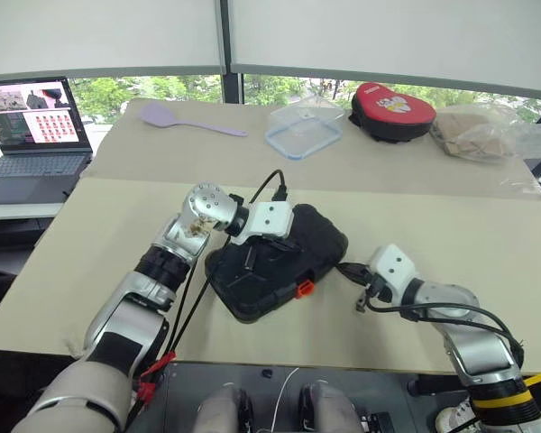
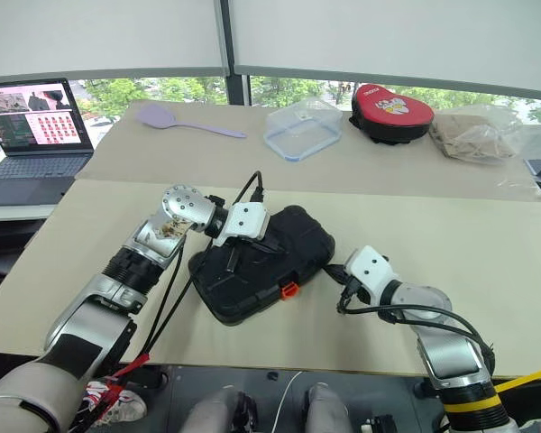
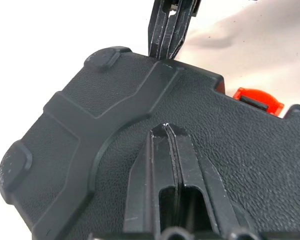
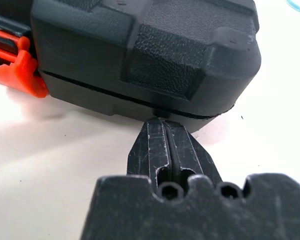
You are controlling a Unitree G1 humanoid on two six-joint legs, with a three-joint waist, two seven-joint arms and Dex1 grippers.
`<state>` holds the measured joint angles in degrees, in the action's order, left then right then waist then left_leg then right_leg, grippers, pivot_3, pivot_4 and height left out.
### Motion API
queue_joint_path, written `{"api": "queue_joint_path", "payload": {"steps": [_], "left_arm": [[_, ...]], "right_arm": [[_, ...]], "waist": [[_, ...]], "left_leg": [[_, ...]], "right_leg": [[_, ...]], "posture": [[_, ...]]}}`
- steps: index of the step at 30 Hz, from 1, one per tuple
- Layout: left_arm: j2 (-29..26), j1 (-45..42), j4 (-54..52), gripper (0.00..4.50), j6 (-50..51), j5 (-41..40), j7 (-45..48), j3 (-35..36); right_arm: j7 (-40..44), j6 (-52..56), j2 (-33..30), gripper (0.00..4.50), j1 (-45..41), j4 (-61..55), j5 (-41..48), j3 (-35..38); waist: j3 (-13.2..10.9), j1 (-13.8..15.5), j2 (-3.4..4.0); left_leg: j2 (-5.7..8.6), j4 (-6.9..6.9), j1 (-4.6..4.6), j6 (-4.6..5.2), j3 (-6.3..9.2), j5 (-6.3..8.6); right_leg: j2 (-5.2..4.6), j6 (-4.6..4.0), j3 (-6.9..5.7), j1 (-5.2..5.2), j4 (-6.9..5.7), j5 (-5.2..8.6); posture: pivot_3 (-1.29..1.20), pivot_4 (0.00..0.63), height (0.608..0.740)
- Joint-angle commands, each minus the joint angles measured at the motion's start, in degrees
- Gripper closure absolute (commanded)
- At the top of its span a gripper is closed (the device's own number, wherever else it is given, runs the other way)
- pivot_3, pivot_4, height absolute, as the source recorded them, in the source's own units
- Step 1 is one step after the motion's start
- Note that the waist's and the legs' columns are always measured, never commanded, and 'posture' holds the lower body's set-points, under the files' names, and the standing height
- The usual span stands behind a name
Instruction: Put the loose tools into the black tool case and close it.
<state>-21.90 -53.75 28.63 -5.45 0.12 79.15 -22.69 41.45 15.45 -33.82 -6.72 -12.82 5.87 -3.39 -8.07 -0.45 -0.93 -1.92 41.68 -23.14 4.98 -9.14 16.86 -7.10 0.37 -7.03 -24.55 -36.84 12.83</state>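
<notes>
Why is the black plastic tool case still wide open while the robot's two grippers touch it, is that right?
Not quite. The black moulded plastic tool case is shut, lid down on its base, as the right wrist view shows by the thin seam beside the orange latch. The rest holds: the left gripper rests on its lid and the right gripper meets its edge.

From head height our 2 eye views look forward and down across the beige cloth-covered table [image 1: 487, 234]. Our 2 wrist views sit very near the closed black moulded plastic tool case [image 1: 279, 262], which all 4 views share.
</notes>
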Motion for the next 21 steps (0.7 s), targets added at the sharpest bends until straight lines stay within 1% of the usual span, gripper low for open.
{"api": "queue_joint_path", "payload": {"steps": [1, 3, 5, 6, 8, 9, 10, 12, 13, 14, 16, 18, 19, 20, 21], "left_arm": [[-0.9, 0.89, -0.56, 4.49, 0.79, 0.78, 2.15, -1.21], [-1.87, 2.83, -1.63, 4.49, -0.97, 2.2, 3.51, -3.08], [-2.66, 4.35, -1.89, 4.5, -3.0, 3.73, 4.17, -4.77], [-2.69, 4.71, -1.95, 4.24, -3.14, 3.81, 4.2, -4.97], [-2.5, 5.1, -1.97, 3.74, -2.48, 3.62, 4.4, -5.22], [-2.6, 5.25, -2.11, 3.32, -2.51, 3.68, 4.64, -5.44], [-2.67, 5.31, -2.37, 3.13, -2.52, 3.77, 4.7, -5.56], [-2.63, 5.27, -2.72, 2.4, -2.38, 4.02, 4.27, -5.58], [-2.55, 5.17, -2.79, 2.15, -2.06, 4.04, 4.21, -5.58], [-2.63, 5.05, -2.87, 1.74, -1.79, 3.88, 4.61, -5.6], [-2.87, 4.82, -3.06, 1.71, -0.61, 3.02, 5.89, -5.45], [-3.61, 4.69, -3.6, 1.71, 0.48, 1.89, 8.05, -5.22], [-4.11, 4.66, -3.83, 2.24, 0.61, 1.47, 9.21, -5.13], [-4.35, 4.61, -3.91, 2.44, 0.59, 1.32, 9.89, -5.1], [-4.2, 4.4, -3.58, 2.77, 0.58, 1.49, 9.57, -4.86]], "right_arm": [[-0.46, 1.61, 0.02, 4.5, -0.83, -3.94, 2.99, 3.18], [0.84, 5.97, -0.75, 4.5, 2.9, -8.81, 6.42, 4.48], [0.98, 10.63, -0.51, 3.92, 6.86, -14.14, 10.28, 5.2], [0.65, 12.07, -0.25, 3.73, 8.22, -16.1, 11.47, 5.21], [-0.65, 14.23, 0.45, 3.03, 11.09, -19.79, 12.56, 4.48], [-1.32, 14.8, 0.81, 2.59, 12.28, -21.12, 12.63, 3.89], [-1.96, 15.35, 1.15, 2.43, 13.18, -22.19, 12.72, 3.46], [-3.5, 16.36, 2.31, 1.66, 14.16, -23.55, 12.51, 2.4], [-4.33, 16.65, 2.96, 1.38, 14.28, -23.86, 12.2, 1.77], [-5.33, 16.77, 3.76, 0.95, 14.2, -23.83, 11.66, 0.92], [-6.72, 16.81, 4.85, 0.32, 13.73, -23.49, 10.8, -0.22], [-7.67, 16.75, 5.51, 0.32, 13.15, -23.13, 10.43, -1.02], [-7.97, 16.91, 5.79, 0.27, 13.01, -23.19, 10.47, -1.34], [-8.11, 17.01, 5.89, 0.27, 12.94, -23.2, 10.59, -1.48], [-8.03, 17.13, 5.8, 0.27, 13.21, -23.55, 10.78, -1.8]], "waist": [[0.0, -0.1, 0.0], [-0.01, -0.07, 0.03], [0.0, 0.13, 0.04], [0.0, 0.29, 0.03], [0.01, 0.53, 0.05], [0.01, 0.58, 0.05], [0.02, 0.67, 0.05], [0.05, 0.84, 0.06], [0.08, 0.91, 0.04], [0.1, 0.92, 0.04], [0.13, 0.93, 0.08], [0.13, 0.94, 0.07], [0.13, 0.86, 0.07], [0.13, 0.8, 0.08], [0.13, 0.81, 0.07]], "left_leg": [[0.0, 0.0, 0.0, 0.0, 0.0, 0.0], [0.0, 0.0, 0.0, 0.0, 0.0, 0.0], [0.0, -0.03, 0.03, -0.01, 0.03, 0.0], [-0.02, -0.06, 0.08, -0.01, 0.06, 0.01], [-0.02, -0.09, 0.24, -0.02, 0.1, 0.03], [-0.01, -0.09, 0.25, 0.01, 0.1, 0.06], [-0.01, -0.09, 0.26, 0.03, 0.1, 0.07], [0.0, -0.08, 0.26, 0.11, 0.1, 0.13], [0.0, -0.09, 0.27, 0.13, 0.1, 0.15], [0.0, -0.09, 0.27, 0.12, 0.1, 0.15], [0.0, -0.09, 0.27, 0.11, 0.1, 0.16], [0.0, -0.09, 0.27, 0.11, 0.09, 0.16], [0.0, -0.08, 0.26, 0.11, 0.09, 0.16], [0.0, -0.08, 0.26, 0.11, 0.08, 0.15], [0.0, -0.09, 0.26, 0.1, 0.07, 0.15]], "right_leg": [[0.0, 0.0, 0.0, 0.0, 0.0, 0.0], [-0.01, 0.0, 0.0, 0.0, 0.0, 0.0], [-0.04, 0.0, 0.0, 0.03, 0.0, 0.02], [-0.05, 0.0, -0.02, 0.09, 0.02, 0.03], [-0.08, -0.01, -0.03, 0.27, 0.08, 0.03], [-0.15, -0.01, -0.03, 0.27, 0.08, 0.03], [-0.18, -0.01, -0.03, 0.28, 0.08, 0.03], [-0.22, 0.01, -0.03, 0.28, 0.1, 0.04], [-0.23, 0.01, -0.03, 0.28, 0.1, 0.05], [-0.22, 0.02, -0.03, 0.28, 0.1, 0.05], [-0.21, 0.02, -0.03, 0.27, 0.08, 0.06], [-0.2, 0.03, -0.03, 0.27, 0.08, 0.06], [-0.19, 0.03, -0.04, 0.27, 0.08, 0.06], [-0.18, 0.03, -0.03, 0.26, 0.08, 0.07], [-0.16, 0.03, -0.03, 0.26, 0.08, 0.07]], "posture": [[0.0, 0.15, 0.731], [0.0, 0.15, 0.731], [0.0, 0.15, 0.731], [0.0, 0.15, 0.731], [0.0, 0.15, 0.731], [0.0, 0.15, 0.731], [0.0, 0.15, 0.731], [0.0, 0.15, 0.731], [0.0, 0.15, 0.731], [0.0, 0.15, 0.731], [0.0, 0.15, 0.731], [0.0, 0.15, 0.731], [0.0, 0.15, 0.731], [0.0, 0.15, 0.731], [0.0, 0.15, 0.731]]}}
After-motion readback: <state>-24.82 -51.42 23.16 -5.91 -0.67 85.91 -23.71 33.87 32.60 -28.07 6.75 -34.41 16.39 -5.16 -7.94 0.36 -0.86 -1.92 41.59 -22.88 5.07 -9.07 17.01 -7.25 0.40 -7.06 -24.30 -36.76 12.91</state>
